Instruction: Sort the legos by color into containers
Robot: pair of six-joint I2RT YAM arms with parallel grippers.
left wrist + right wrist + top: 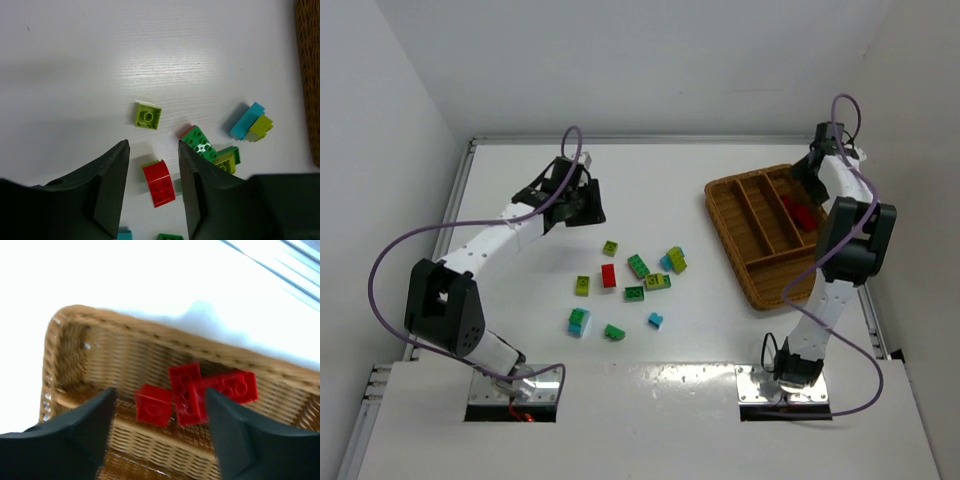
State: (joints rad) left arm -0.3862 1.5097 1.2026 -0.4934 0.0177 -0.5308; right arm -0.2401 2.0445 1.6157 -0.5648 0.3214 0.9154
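Hovering empty with jaws slightly parted, left gripper (154, 145) frames the red brick (159, 183), its long axis running along the gap; right gripper (159, 395), open, hangs over the tray (65, 315).

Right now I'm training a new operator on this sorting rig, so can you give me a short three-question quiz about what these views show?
1. Multiple choice: the bricks lying in the wicker tray are A) cyan, B) red, C) yellow-green.
2. True or false: every cyan piece is already in the tray.
3. Short answer: which pincer hovers over the tray?
Key: 1 B. 2 False; a cyan brick lies on the table. 3 The right pincer.
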